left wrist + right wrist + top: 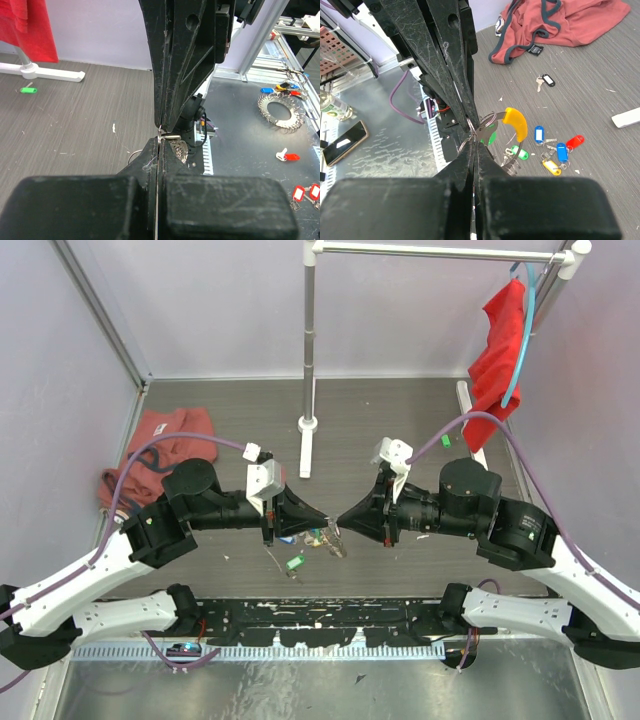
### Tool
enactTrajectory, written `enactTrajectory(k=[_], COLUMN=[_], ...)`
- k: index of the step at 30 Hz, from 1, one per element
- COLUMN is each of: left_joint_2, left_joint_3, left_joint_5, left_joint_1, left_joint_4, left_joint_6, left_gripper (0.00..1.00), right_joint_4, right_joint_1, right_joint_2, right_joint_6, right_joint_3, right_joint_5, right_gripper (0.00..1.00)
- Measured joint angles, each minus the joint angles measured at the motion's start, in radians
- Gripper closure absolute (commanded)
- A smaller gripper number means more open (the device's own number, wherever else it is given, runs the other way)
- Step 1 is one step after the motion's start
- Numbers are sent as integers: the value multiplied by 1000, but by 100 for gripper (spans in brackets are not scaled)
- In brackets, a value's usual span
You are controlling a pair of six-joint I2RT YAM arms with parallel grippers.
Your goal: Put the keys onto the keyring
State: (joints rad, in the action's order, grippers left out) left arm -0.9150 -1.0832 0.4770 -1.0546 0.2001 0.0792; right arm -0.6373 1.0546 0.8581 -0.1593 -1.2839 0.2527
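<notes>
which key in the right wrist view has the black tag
The lone key lying near the crumpled red cloth, apart from the rest. The blue, red, yellow and green tagged keys bunch beside the keyring's yellow section.

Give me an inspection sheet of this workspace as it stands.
Surface: grey wood-grain table, a few white flecks.
Job's things: keyring, yellow-orange section showing, at the end effector tips; tagged keys (blue, red, yellow, green) loose below; black-tag key apart; green-tag key near the white rack base.
Clutter: pink cloth at left; red cloth hanging on that rack.
End effectors: left end effector and right end effector both shut, tip to tip at the keyring; what each pinches, unclear.
Cables: a purple cable arcs over each arm.
Surroundings: metal bench beside the table, phone on it.
</notes>
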Motion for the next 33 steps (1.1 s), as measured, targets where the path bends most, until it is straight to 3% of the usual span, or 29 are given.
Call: enactTrajectory(k=[33], left_joint_2=[4], left_joint_3=[1], left_joint_5=[-4], left_joint_1=[0], left_joint_4=[0], left_joint_6=[0], left_gripper=[100], right_joint_4=[-40], right_joint_1=[4], right_joint_2=[31], right_joint_6=[2], right_joint_3=[-19], right_joint_5=[-27], right_gripper=[99])
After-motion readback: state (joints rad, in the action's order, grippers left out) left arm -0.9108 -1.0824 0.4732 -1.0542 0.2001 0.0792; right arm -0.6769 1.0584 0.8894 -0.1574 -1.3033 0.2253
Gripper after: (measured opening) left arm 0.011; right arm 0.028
